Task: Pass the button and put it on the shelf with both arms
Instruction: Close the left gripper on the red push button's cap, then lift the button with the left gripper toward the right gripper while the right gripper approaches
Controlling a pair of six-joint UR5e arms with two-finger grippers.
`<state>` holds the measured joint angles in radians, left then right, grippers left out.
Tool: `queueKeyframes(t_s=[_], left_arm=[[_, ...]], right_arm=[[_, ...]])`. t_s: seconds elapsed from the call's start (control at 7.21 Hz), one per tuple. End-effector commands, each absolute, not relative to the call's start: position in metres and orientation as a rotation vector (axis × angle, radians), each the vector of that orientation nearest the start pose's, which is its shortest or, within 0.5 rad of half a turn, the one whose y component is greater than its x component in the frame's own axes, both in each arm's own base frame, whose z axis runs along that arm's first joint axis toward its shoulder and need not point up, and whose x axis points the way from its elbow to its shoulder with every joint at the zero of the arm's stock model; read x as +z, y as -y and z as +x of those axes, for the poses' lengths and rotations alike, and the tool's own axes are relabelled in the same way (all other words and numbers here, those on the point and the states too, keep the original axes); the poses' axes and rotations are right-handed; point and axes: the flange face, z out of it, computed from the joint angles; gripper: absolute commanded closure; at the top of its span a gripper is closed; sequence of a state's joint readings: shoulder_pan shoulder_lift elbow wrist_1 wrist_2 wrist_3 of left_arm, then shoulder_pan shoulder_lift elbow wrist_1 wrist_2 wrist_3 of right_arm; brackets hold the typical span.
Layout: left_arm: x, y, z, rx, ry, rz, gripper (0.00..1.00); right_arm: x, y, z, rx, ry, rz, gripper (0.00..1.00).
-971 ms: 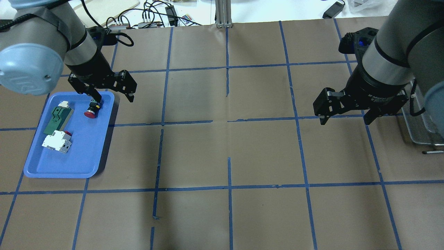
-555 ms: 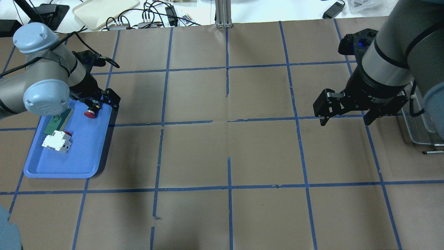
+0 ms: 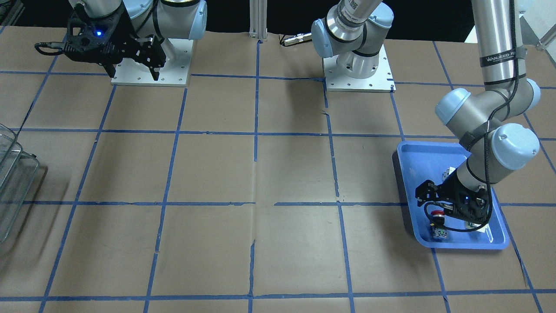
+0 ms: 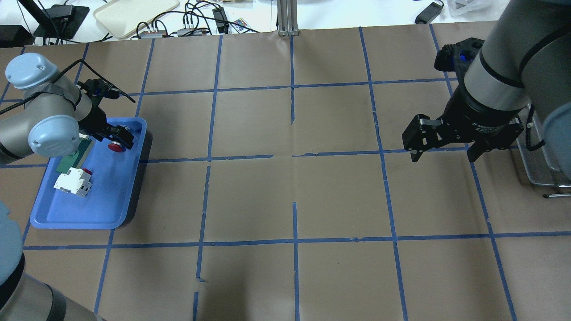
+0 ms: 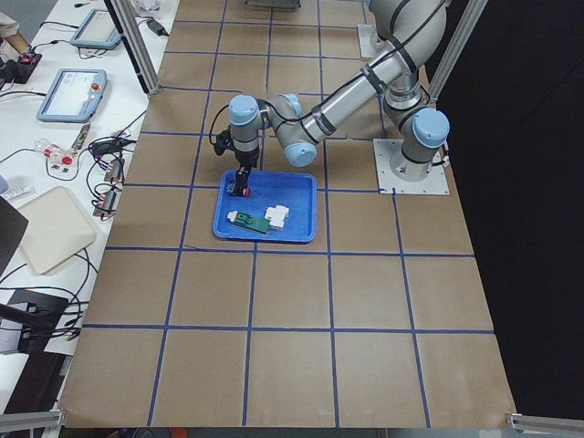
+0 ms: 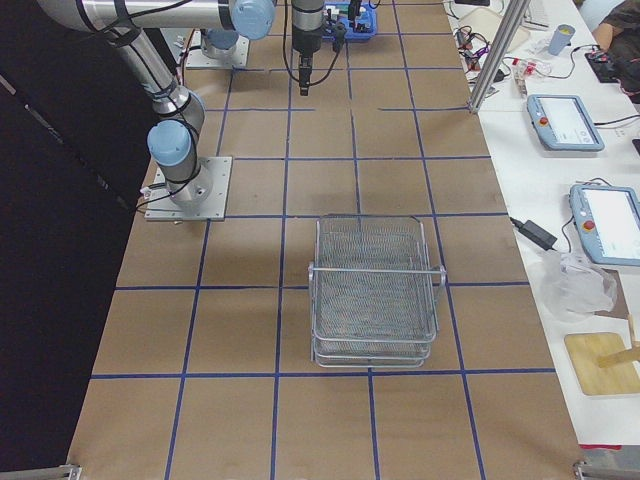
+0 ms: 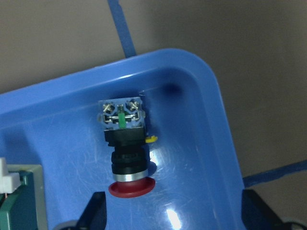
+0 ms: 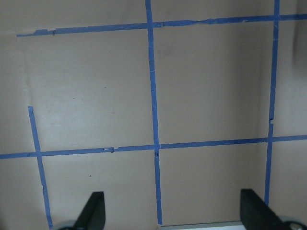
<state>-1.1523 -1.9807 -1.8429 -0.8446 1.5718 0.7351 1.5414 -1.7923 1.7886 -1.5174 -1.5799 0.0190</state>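
The button (image 7: 125, 153) lies on its side in the far corner of the blue tray (image 4: 80, 223), red cap toward the robot. It also shows in the overhead view (image 4: 117, 146) and the front view (image 3: 438, 216). My left gripper (image 7: 175, 213) is open and low over the tray. Its fingers stand either side of the button's cap end, apart from it (image 4: 117, 137). My right gripper (image 4: 442, 154) is open and empty above the bare table on the right, also seen in its wrist view (image 8: 175, 213). The wire shelf (image 6: 375, 290) stands at the right end (image 4: 542, 169).
A flat green-and-white part (image 4: 73, 154) and a white block with red marks (image 4: 73, 183) lie in the tray beside the left wrist. Cables and a beige tray (image 4: 134, 13) sit beyond the table's far edge. Blue tape lines grid the brown table.
My left arm has swung down and back, bringing its open gripper low into the tray around the button. The button and the right arm have not moved.
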Motion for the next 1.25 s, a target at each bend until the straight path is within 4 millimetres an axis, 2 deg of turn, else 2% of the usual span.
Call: queueKeyframes(t_s=[0.0, 0.42, 0.55, 0.69, 0.83, 1.11], left_arm=[[0.196, 0.585, 0.127, -0.063, -3.076, 0.514, 0.00], [0.184, 0.587, 0.128, -0.057, -3.078, 0.517, 0.04], [0.182, 0.587, 0.128, -0.055, -3.081, 0.520, 0.21], [0.182, 0.587, 0.128, -0.055, -3.080, 0.525, 0.45], [0.183, 0.588, 0.129, -0.058, -3.077, 0.529, 0.55], [0.188, 0.588, 0.129, -0.065, -3.060, 0.555, 0.87]], right_arm=[[0.474, 0.398, 0.120, 0.075, -3.149, 0.067, 0.00], [0.474, 0.398, 0.120, 0.075, -3.147, 0.067, 0.00], [0.474, 0.398, 0.120, 0.075, -3.149, 0.065, 0.00], [0.474, 0.398, 0.120, 0.075, -3.149, 0.067, 0.00], [0.474, 0.399, 0.120, 0.075, -3.149, 0.070, 0.00], [0.473, 0.398, 0.120, 0.080, -3.147, 0.065, 0.00]])
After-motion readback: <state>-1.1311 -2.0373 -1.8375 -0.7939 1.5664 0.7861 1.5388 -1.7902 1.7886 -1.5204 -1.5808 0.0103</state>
